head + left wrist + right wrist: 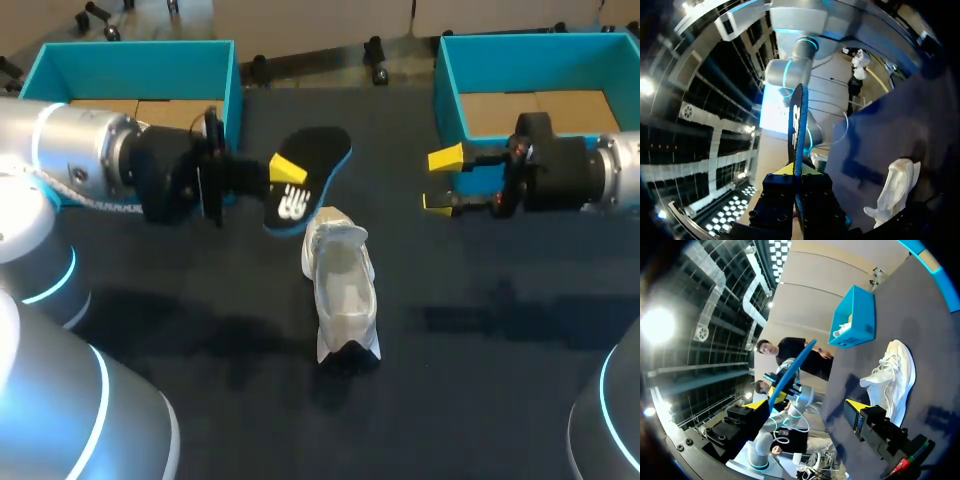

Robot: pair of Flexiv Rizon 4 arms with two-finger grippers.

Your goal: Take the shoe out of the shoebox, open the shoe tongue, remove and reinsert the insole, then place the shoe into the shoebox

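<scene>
In the left gripper (283, 170), pinched flat between the yellow tips: insole (312, 172), black face with a blue rim. Held off the table (480, 330), just beside the inner front corner of the left shoebox (130, 62) at the far-left corner. From the left wrist, seen edge-on, rising straight out from between the fingers.

At mid-table: white shoe (342, 290), sole down, mouth open upward, lying lengthwise from far edge toward near edge. Toe probably toward the far edge; hard to tell. Near the insole's lower tip, not touching it.

In front of the right shoebox (450, 90) at the far-right corner: right gripper (442, 180), fingers spread wide, well apart from the shoe.

Inside both teal boxes: cardboard-coloured floor.
</scene>
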